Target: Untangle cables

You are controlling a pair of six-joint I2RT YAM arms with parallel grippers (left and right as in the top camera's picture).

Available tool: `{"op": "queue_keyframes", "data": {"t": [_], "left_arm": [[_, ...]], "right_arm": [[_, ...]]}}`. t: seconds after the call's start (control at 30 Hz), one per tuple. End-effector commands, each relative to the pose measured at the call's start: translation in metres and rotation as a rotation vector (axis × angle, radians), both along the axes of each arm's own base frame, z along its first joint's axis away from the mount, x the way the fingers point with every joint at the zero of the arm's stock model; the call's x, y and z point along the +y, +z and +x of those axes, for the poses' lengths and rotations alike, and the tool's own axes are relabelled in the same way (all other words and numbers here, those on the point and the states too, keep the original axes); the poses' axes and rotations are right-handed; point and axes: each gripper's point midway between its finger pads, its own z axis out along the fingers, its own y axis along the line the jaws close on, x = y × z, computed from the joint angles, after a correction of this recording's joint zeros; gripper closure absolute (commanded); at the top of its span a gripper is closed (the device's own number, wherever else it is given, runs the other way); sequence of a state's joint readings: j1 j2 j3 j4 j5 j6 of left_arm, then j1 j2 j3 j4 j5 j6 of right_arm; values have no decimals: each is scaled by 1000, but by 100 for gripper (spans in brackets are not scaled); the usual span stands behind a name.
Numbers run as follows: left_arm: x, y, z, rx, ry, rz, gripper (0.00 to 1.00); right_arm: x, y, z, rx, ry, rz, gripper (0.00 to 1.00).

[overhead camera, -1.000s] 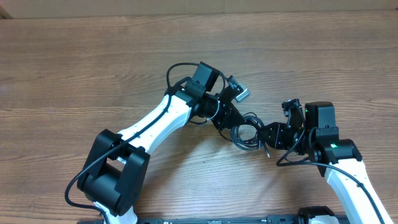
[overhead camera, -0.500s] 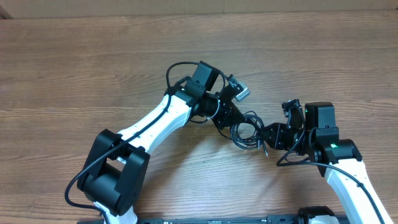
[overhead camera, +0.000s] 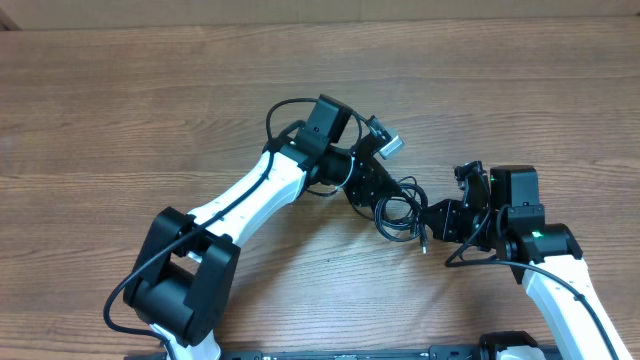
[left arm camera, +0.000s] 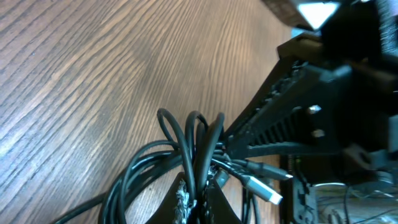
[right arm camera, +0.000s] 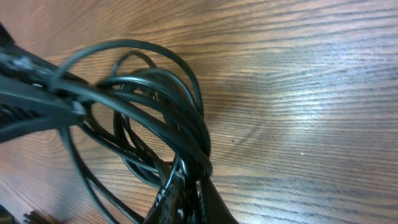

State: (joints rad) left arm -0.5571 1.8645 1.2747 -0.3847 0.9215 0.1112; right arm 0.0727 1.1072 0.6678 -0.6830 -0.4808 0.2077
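Above the wooden desk (overhead camera: 120, 100), the grippers are holding up the cables (overhead camera: 398, 212) as one knotted bundle near its centre, with the left arm (overhead camera: 250, 195) reaching in from seven o'clock and the right arm (overhead camera: 545, 260) from five o'clock, wrists dipping low. At the bundle's ten and three o'clock, the left jaws and the right jaws are each clamping shut on strands. Drawing them apart slowly and level is probably going to loosen the loops rather than cinch them.

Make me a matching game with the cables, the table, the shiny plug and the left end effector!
Things:
1. cables
2. table
3. plug tip
4. left end effector

Descriptions:
A. silver
B. clamped shut on the bundle
C. black and looped
D. brown wood

Pairs: 1-C, 2-D, 3-A, 4-B
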Motion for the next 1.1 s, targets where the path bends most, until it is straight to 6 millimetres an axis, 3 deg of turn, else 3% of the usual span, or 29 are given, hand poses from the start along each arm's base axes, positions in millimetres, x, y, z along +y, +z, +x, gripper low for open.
{"op": "queue_keyframes", "data": {"t": [0.0,0.1,0.17,0.3,0.4,0.5,0.57,0.63,0.7,0.8,0.9,0.93,1.0,1.07], "left_arm": [[2,34,3,16,-13,-97,96],[12,26,15,9,41,-53,96],[23,10,26,-11,114,41,96],[66,-36,50,-58,328,376,96],[80,-46,51,-45,376,456,96],[80,-47,50,-37,379,461,96],[78,-46,50,-41,375,458,96],[75,-46,49,-38,379,453,96],[61,-40,41,-8,342,398,96],[32,-25,17,-8,183,270,96],[27,-27,11,-58,135,276,96],[30,-31,16,-86,155,313,88],[42,-39,29,-124,226,394,50],[55,-46,42,-155,307,472,34]], "right_arm": [[-8,1,4,-8,-24,-47,96],[-14,-2,5,-3,-46,-79,96],[-22,-5,7,15,-105,-110,96],[-64,-19,5,121,-431,-226,96],[-74,-21,1,145,-506,-255,96],[-60,-18,5,133,-447,-190,96],[-23,-4,8,65,-211,-56,96],[0,9,9,9,-72,37,84],[4,10,9,-15,-33,33,73],[-5,1,12,-29,-47,-74,71],[-15,-6,15,-20,-79,-133,70],[-15,-7,15,-16,-79,-134,69],[-14,-9,14,-4,-82,-130,69],[-14,-10,14,3,-80,-128,69]]}}
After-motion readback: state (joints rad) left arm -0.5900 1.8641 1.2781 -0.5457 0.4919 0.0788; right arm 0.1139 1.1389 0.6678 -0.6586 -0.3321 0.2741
